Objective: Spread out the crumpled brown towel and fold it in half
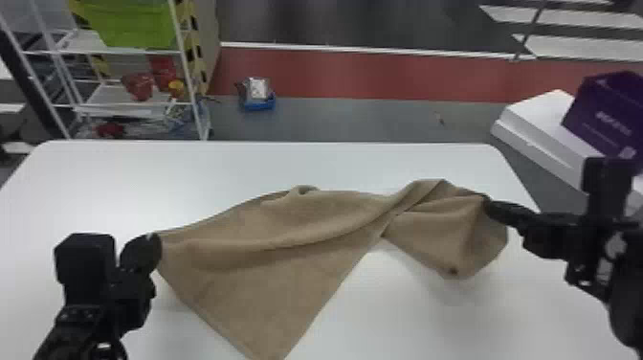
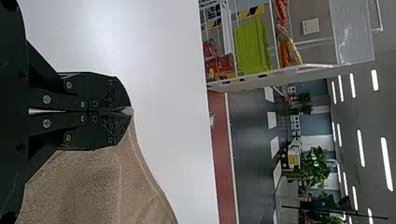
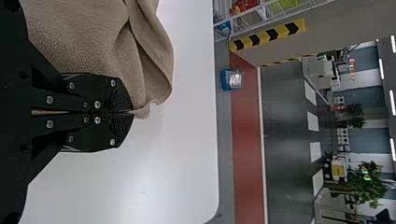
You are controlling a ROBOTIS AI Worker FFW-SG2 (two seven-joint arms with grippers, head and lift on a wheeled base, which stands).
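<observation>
**Both ends pinched, one big twist in between**

So there's one brown towel (image 1: 287, 273) here, over one white table (image 1: 191, 165), stretched between two grippers. It's basically two sections: a broad one on the left with one long point aimed back toward the robot, and a smaller bunched one on the right. They meet at a diagonal twist, right of the towel's middle. One curled bump sticks up along the far edge, and there's one small dark spot low on the right section.

The left gripper (image 1: 154, 238) has one pointed end. In its wrist view the left gripper (image 2: 130, 111) has its two jaws pressed together at the tips, nipping just the tip of the cloth.

The right gripper (image 1: 487, 203) is at the other end, and the right gripper (image 3: 132, 112) has its two jaws squeezed on a small bit of edge, with loose folds of cloth bulging beside them.

Background stuff: one white wire rack (image 1: 186, 72) past the table with one lime green bin (image 1: 129, 24) on it, one blue item (image 1: 258, 105) on the floor, and one purple box (image 1: 605, 115) off to the right, sitting on something white.
</observation>
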